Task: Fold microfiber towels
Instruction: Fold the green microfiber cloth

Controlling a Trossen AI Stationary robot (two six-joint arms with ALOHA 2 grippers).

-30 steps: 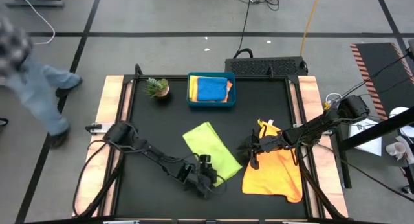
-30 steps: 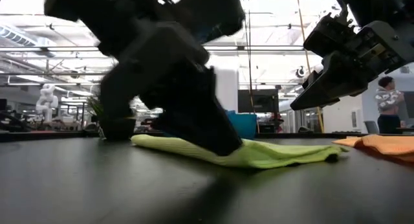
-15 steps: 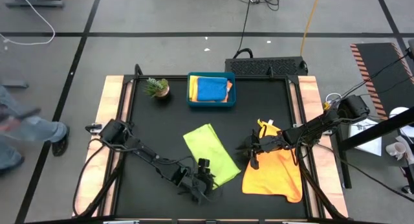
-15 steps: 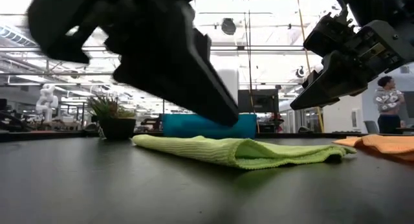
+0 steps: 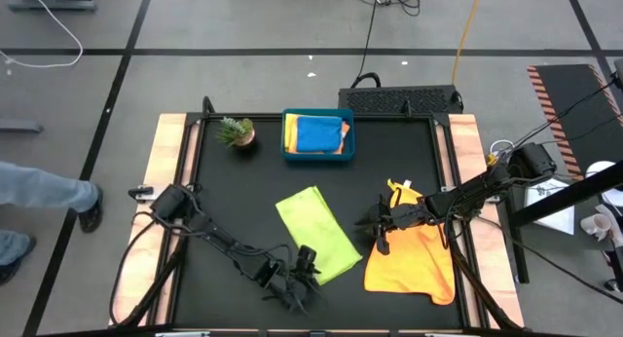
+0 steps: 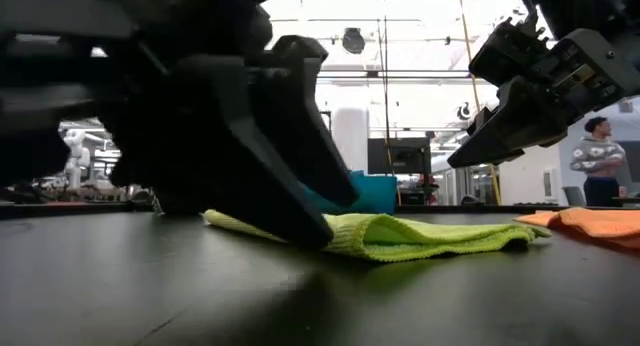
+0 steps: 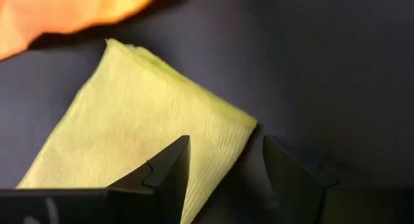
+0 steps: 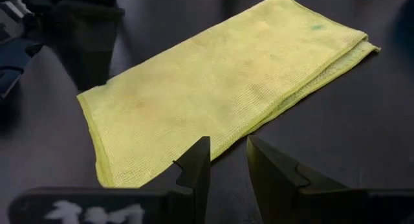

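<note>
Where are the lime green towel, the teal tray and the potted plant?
lime green towel point(image 5: 319, 232), high view, middle of the folded cloth.
teal tray point(image 5: 317, 159), high view, near rim.
potted plant point(image 5: 236, 131), high view, its leaves.

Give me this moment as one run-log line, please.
left gripper: open, at lime green towel corner | right gripper: empty, above orange towel | lime: folded once

Grey floor point(image 5: 243, 79) with dark lines surrounds table point(image 5: 173, 142)
</note>
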